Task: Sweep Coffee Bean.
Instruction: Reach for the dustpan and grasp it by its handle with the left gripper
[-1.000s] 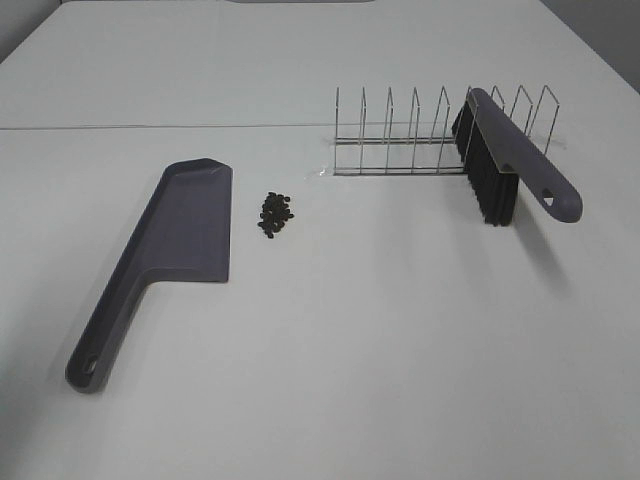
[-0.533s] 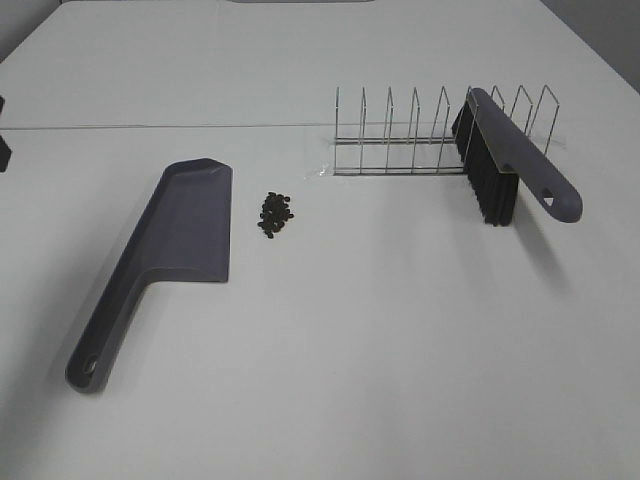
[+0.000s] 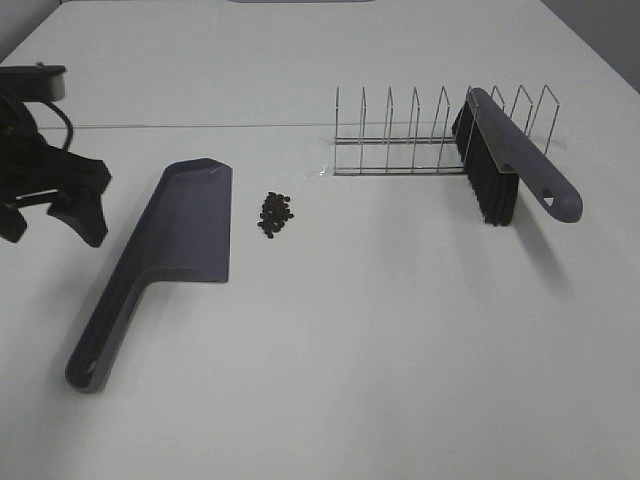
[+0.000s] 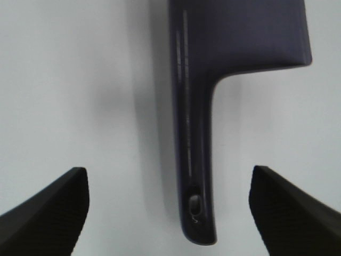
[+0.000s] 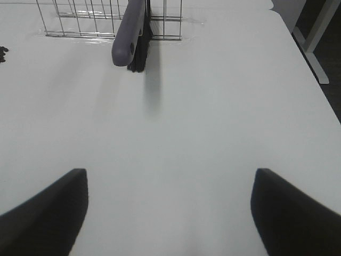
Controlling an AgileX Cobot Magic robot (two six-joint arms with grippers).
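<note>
The coffee bean cluster [image 3: 277,213] lies on the white table just right of the grey-purple dustpan [image 3: 172,245], whose handle points toward the table's front. My left gripper [image 3: 50,215] hovers open to the left of the pan. In the left wrist view the dustpan handle [image 4: 194,160] lies between the dark fingers [image 4: 48,213], untouched. A grey brush [image 3: 512,160] with black bristles leans on the wire rack [image 3: 400,130] at the back right. My right gripper [image 5: 168,176] is open over bare table, well short of the brush [image 5: 129,32]. It is outside the high view.
The wire rack [image 5: 80,21] stands behind the beans and to their right. The table's right edge [image 5: 298,58] shows in the right wrist view, with floor and a table leg beyond it.
My left arm has come into the high view from the left edge and now hangs beside the dustpan. Dustpan, beans and brush have not moved.
</note>
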